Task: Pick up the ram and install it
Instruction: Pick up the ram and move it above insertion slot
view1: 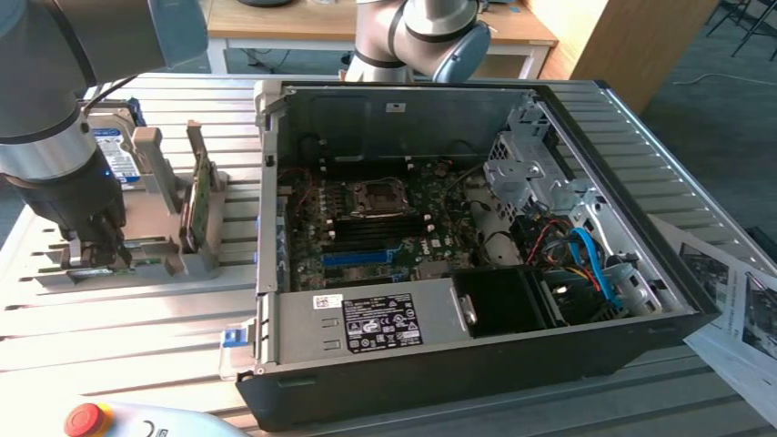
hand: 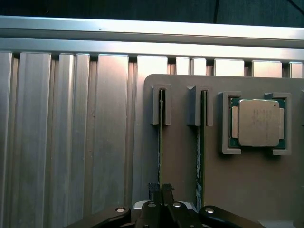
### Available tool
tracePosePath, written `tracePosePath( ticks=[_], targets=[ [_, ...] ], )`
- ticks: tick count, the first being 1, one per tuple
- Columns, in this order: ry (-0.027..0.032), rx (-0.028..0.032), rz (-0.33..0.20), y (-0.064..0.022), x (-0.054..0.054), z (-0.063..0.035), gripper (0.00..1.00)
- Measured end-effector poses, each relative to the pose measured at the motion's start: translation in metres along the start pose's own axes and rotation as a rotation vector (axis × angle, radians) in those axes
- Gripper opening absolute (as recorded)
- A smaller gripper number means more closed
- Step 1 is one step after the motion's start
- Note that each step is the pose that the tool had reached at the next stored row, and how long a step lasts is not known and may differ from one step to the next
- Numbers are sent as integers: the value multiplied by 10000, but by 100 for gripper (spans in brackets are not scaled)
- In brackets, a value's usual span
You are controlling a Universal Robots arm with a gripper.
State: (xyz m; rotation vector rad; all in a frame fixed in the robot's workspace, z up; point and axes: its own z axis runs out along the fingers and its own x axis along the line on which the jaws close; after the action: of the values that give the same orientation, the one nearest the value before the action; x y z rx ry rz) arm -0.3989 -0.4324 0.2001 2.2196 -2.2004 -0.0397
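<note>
— Nearest us, item one: claw [hand: 160,190], narrow, its black fingertips [hand: 153,188] pinched on either side of a thin green board.
— We list that board as the ram [hand: 160,142]?
— We do. It stands on edge in the outermost slot of the grey holder [hand: 180,156].
— Item two?
— Second green board [hand: 202,142], on edge in the next slot, just beside the ram and apart from it. Item three: square silver chip [hand: 259,122], lying flat in its own frame on the same holder.
— And from the exterior view?
— We see the arm [view1: 49,137] reaching down over the holder at that view's left, on the ribbed metal table [view1: 122,319]. Open computer case [view1: 461,246] sits to the right, its inner board exposed. Red button [view1: 85,419] lies at the near edge.
</note>
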Motion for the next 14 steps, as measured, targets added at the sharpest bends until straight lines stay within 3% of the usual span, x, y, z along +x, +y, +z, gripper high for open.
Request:
tracePosePath(
  ticks=[7, 14],
  targets=[
    [0, 0, 0, 1, 0, -27, 12],
    [0, -1, 1, 4, -1, -142, 12]
  ],
)
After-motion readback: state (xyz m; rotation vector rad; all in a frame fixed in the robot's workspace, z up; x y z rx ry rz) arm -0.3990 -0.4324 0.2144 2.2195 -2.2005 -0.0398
